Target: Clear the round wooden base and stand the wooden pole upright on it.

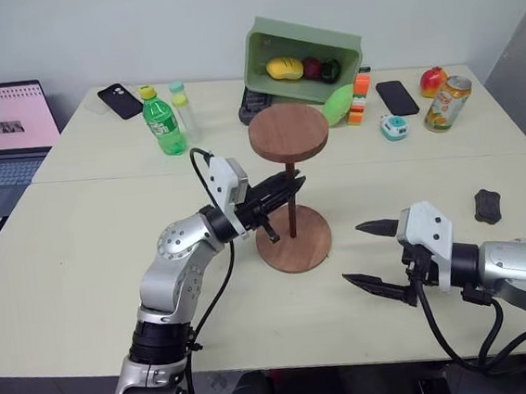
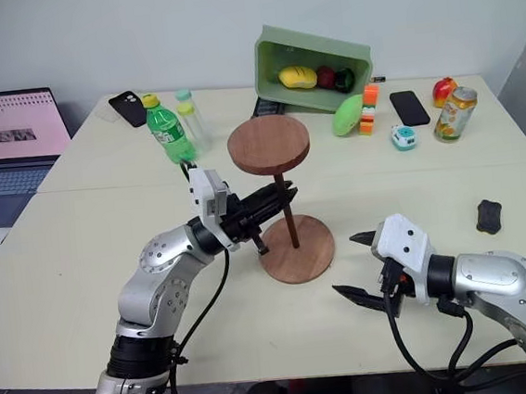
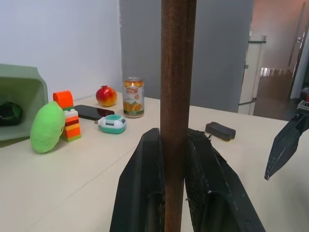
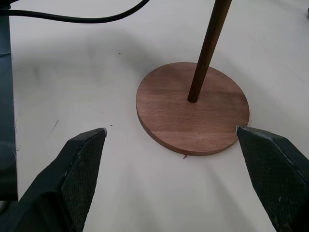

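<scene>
Closed on the wooden pole is how we read the left gripper: in the left wrist view its two black ribbed fingers press the rod from both sides. Right gripper stands wide open, holding nothing, its pointed matte-black tips well apart, well above the table just right of the round wooden base

Materials: the pole is a thin dark brown rod w/ a rough, grainy surface up close; it stands upright w/ its foot in the centre hole of the base and its fixed reddish-brown disc on top. Base is a flat smooth disc w/ visible plank grain, lying on the pale matte tabletop

We see the seam betw. rod and hole in the right wrist view, where the rod's upper part is cut off; the left wrist view crops both ends of the rod. Whether the rod is fully seated we can't tell

Behind: a tipped green bin w/ toy fruit, a green soda bottle, a drink can, a black phone, a laptop partly cut off at left
</scene>
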You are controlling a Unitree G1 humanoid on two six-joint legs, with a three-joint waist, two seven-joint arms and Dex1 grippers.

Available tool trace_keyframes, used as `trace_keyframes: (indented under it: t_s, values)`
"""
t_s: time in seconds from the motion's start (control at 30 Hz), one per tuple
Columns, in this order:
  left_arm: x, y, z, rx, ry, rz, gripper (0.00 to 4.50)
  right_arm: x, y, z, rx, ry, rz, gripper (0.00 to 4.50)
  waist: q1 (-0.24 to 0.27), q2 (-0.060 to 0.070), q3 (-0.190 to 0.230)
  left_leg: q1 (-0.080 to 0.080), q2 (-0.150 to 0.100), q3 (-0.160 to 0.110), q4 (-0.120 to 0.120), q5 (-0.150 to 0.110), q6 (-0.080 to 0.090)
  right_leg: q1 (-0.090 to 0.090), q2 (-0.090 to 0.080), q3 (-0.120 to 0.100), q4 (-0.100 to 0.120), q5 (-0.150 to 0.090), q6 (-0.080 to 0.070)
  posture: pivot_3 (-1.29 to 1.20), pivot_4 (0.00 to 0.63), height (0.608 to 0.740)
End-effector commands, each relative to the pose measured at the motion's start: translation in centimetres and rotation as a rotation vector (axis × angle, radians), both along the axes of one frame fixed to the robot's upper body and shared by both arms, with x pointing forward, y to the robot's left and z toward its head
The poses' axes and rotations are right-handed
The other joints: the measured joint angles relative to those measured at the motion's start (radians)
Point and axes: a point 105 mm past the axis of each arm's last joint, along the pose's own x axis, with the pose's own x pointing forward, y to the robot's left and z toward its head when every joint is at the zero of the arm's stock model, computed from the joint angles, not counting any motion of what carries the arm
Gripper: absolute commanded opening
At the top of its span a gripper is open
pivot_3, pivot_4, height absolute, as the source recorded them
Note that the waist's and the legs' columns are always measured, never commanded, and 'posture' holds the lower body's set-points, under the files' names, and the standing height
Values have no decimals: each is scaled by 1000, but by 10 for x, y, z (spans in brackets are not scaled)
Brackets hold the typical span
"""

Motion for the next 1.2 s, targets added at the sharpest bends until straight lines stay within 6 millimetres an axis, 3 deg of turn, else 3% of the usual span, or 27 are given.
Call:
trace_keyframes:
  t_s: [0.03,0.33,0.9,1.2]
  values:
    - [7,5,-21,63,51,59,238,-1,1,9,1,-58,7,4500,0,0,0,0,0,0,0,0,0,0,0,0,0,0,0,0,150,740]
    - [8,10,-41,141,59,76,238,-1,1,10,13,-61,-4,4500,0,1,-2,5,0,1,-1,0,0,5,0,0,0,0,0,0,150,740]
    - [12,24,-43,85,144,158,238,-1,3,9,12,-63,-1,4500,-1,1,-6,10,1,3,-4,0,0,7,0,1,-1,0,0,0,150,740]
    - [3,26,-52,109,152,152,238,-1,3,9,12,-66,-3,4500,-3,1,-6,12,1,4,-5,0,0,7,1,1,-1,0,0,0,150,740]
